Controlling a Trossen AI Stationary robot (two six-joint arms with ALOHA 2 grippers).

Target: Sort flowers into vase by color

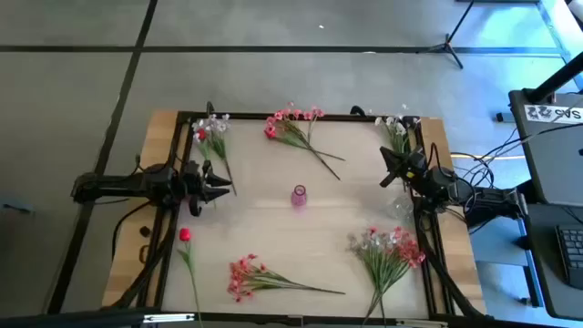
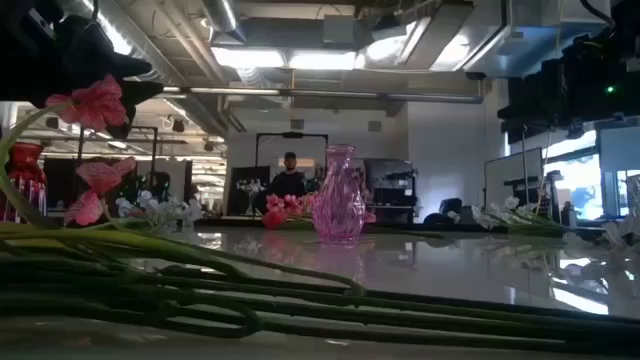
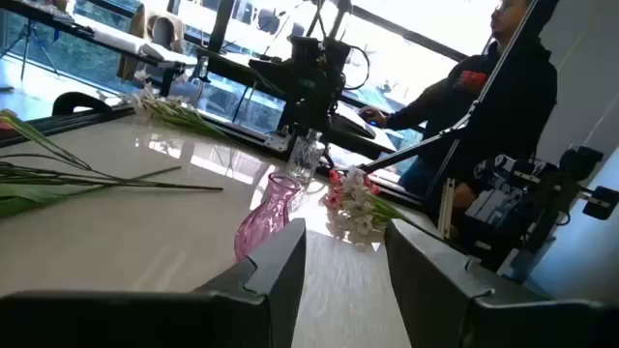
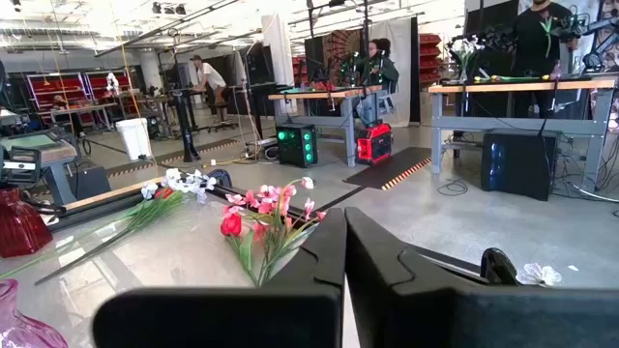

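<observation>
Right now nothing is held, and no flower is in the pink vase (image 1: 299, 196), which stands upright near the middle of the table (image 1: 273, 228). The left gripper (image 1: 221, 187) hovers at its own edge of the table with its fingers (image 3: 276, 271) spread apart and nothing between them; in its wrist view it looks straight over the vase. The right gripper (image 1: 386, 169) waits at the opposite edge, its fingers (image 4: 324, 253) pressed together and also empty. The flowers lie in loose groups around the vase. Closest to the left gripper is the white and red spray (image 1: 211, 135), just beside it on the far side, with its stem running past the fingertips and the blossoms pointing to the far corner. The single red bud (image 1: 185, 235) lies on the near side of this gripper, its long stem going away toward the front edge. The pink spray (image 1: 293, 128) at the far edge lies between both arms, its stem slanted toward the vase. The white spray (image 1: 394, 130) rests just beyond the right gripper. I think the left arm is better placed to begin, taking a stem across its long axis.
</observation>
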